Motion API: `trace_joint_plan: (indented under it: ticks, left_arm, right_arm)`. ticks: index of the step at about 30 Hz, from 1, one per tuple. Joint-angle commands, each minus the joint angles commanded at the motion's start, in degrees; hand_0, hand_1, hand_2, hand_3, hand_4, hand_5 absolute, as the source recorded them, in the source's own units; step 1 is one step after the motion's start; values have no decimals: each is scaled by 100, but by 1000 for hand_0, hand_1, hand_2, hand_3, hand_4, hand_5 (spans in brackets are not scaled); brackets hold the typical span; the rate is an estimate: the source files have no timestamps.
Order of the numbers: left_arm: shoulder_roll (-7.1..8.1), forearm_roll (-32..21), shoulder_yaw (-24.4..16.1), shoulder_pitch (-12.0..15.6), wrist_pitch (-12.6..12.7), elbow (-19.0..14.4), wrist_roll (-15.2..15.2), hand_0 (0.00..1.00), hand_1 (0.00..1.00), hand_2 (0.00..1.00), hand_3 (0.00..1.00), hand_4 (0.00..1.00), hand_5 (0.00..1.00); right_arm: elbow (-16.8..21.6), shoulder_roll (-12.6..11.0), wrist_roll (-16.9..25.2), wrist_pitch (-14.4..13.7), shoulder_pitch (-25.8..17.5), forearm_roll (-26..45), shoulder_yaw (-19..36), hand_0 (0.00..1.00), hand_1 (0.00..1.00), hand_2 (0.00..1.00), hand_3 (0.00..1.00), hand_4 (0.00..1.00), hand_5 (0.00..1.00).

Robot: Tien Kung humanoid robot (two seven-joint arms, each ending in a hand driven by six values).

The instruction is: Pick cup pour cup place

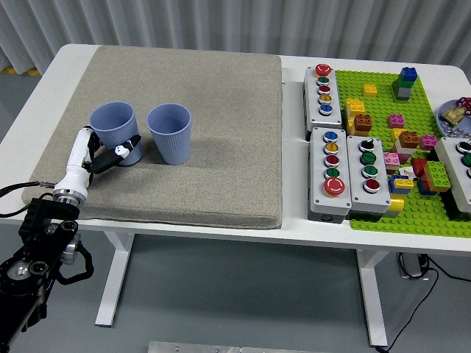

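One left hand (103,154) grips blue cup (114,131).

White table (294,228) carries a grey mat (221,110) over its left and centre. Right of the mat: three button boxes, one far (324,90) and two near, side by side (332,173) (368,173). A green baseplate (383,118) with scattered bricks lies at the right; a fourth box (460,173) and a small dish (456,118) sit at the right edge.
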Motion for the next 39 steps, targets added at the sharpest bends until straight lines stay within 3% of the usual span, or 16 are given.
trace_joint_plan:
  ticks: [2,3,8,9,31,39]
  left_arm:
    - [7,26,0,-2,-25,-16,11,685,760,880,911,912,396]
    - [13,58,-2,-2,-53,-37,22,714,786,920,969,960,445]
    - [36,212,0,18,-160,-148,70,714,786,920,969,960,445]
    - [40,223,1,25,-164,-170,75,749,804,946,982,988,490]
    - [160,366,-106,194,-362,-506,158,773,834,963,998,987,486]
    - [251,389,-168,371,-389,-878,181,811,867,984,998,998,522]
  right_arm:
    - [0,-2,1,2,4,7,-4,736,696,744,601,131,228]
    - [0,-3,2,2,7,13,-7,736,697,744,601,131,228]
    - [0,-2,2,1,8,18,-9,736,697,744,601,131,228]
    - [0,-2,1,2,7,18,-9,736,697,744,601,131,227]
    - [0,1,-2,-9,-6,-19,15,736,696,742,601,129,223]
    - [0,3,-7,-11,-23,-51,25,735,695,742,601,129,223]
